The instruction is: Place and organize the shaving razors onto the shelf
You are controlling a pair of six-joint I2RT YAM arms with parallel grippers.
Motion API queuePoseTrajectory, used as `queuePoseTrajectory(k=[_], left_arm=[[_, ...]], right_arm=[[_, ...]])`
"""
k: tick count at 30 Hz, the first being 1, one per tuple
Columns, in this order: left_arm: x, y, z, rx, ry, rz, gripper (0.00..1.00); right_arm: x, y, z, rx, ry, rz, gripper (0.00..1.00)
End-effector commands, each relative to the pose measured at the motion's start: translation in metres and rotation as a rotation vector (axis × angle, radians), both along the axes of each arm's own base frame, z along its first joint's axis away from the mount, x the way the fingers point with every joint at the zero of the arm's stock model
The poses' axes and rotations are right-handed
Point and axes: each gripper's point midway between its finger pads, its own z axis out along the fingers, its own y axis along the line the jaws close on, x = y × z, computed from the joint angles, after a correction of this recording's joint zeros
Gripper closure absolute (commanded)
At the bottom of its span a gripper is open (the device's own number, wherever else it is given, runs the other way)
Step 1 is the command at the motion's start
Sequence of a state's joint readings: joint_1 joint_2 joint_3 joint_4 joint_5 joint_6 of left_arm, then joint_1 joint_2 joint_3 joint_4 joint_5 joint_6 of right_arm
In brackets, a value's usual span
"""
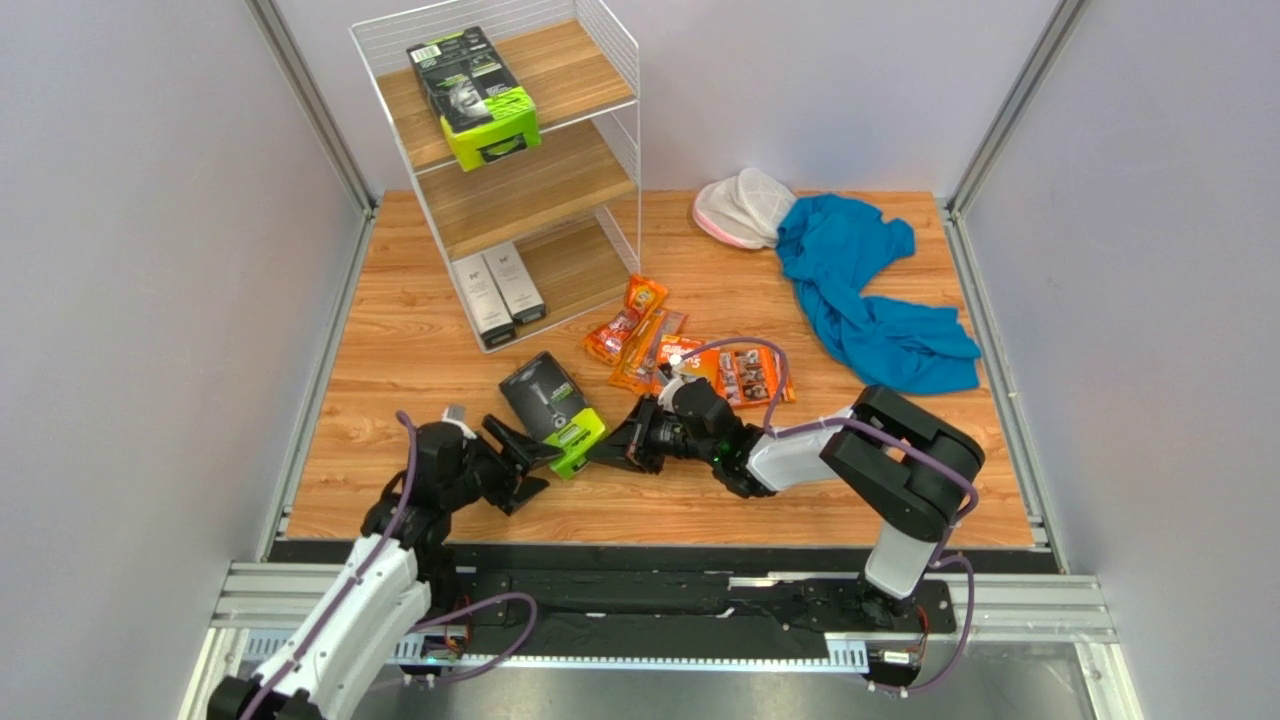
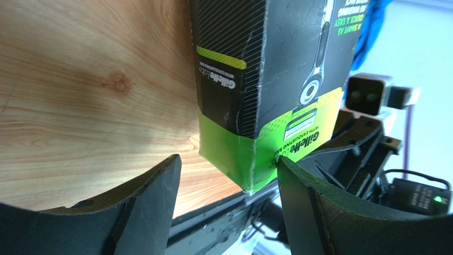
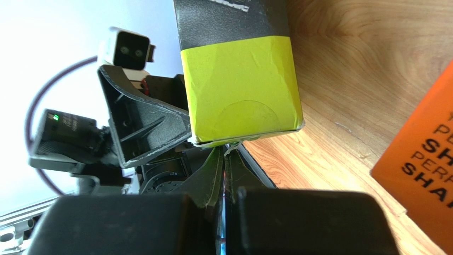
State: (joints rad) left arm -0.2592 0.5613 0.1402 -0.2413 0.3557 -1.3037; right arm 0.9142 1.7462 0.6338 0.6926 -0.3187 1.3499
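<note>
Topping the shelf lies one black pack; right hand pinches the second pack, left hand released.

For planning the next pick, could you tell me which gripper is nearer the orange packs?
Right: right gripper near-left of the orange packs, close by; left gripper farther left, beyond the black pack.

left gripper: jaws spread wide, held low | right gripper: fingers pressed together, reaching leftward
</note>
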Motion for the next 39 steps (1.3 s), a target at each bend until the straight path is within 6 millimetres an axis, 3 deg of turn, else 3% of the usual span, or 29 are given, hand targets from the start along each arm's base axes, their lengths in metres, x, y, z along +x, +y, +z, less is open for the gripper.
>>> queuePoseTrajectory(k=[1, 3, 4, 6, 12, 14, 15, 16, 17, 18, 19, 22, 26, 27, 35, 39], left_arm=[[0.013, 0.007, 0.014, -0.103, -0.081, 0.14, 0.25], [0.01, 0.016, 0.009, -0.067, -0.077, 0.181, 0.24], [0.012, 0.019, 0.021, -0.07, -0.14, 0.187, 0.24], [0.013, 0.025, 0.028, -0.066, -0.193, 0.221, 0.24], [0.009, 0.026, 0.013, -0.098, -0.159, 0.248, 0.21], [0.008, 0.03, 0.018, -0.052, -0.168, 0.24, 0.21], [0.004, 0.037, 0.01, 0.007, -0.127, 0.256, 0.22], [0.004, 0.041, 0.025, 0.047, -0.152, 0.253, 0.22], [0.002, 0.046, 0.027, 0.086, -0.138, 0.258, 0.21], [-0.002, 0.052, 0.019, 0.144, -0.079, 0.261, 0.22], [0.0, 0.052, 0.031, 0.175, -0.096, 0.239, 0.22], [0.001, 0.045, 0.029, 0.211, -0.015, 0.171, 0.22], [0.013, 0.028, 0.028, 0.119, -0.017, 0.149, 0.22], [0.019, 0.026, 0.037, 0.068, -0.059, 0.174, 0.22], [0.016, 0.025, 0.025, -0.069, -0.114, 0.248, 0.21], [0.018, 0.031, 0.032, -0.076, -0.162, 0.281, 0.21]], right_arm=[[0.008, 0.012, 0.051, 0.145, -0.08, -0.009, 1.0], [0.008, 0.014, 0.056, 0.163, -0.074, -0.008, 1.0], [0.009, 0.015, 0.059, 0.174, -0.074, -0.008, 1.0], [0.008, 0.017, 0.064, 0.202, -0.065, -0.005, 1.0], [0.007, 0.019, 0.084, 0.306, -0.058, 0.001, 1.0], [0.007, 0.019, 0.086, 0.307, -0.061, -0.001, 1.0], [0.007, 0.019, 0.086, 0.303, -0.063, 0.0, 1.0], [0.008, 0.019, 0.085, 0.293, -0.065, -0.003, 1.0], [0.008, 0.019, 0.085, 0.29, -0.065, -0.002, 1.0], [0.009, 0.02, 0.087, 0.295, -0.069, -0.004, 1.0], [0.01, 0.021, 0.088, 0.298, -0.069, -0.004, 1.0], [0.011, 0.023, 0.089, 0.304, -0.07, -0.002, 1.0], [0.011, 0.024, 0.093, 0.316, -0.071, 0.002, 1.0], [0.011, 0.024, 0.093, 0.318, -0.07, 0.0, 1.0], [0.01, 0.025, 0.105, 0.351, -0.073, 0.007, 1.0], [0.005, 0.028, 0.113, 0.39, -0.06, 0.013, 1.0]])
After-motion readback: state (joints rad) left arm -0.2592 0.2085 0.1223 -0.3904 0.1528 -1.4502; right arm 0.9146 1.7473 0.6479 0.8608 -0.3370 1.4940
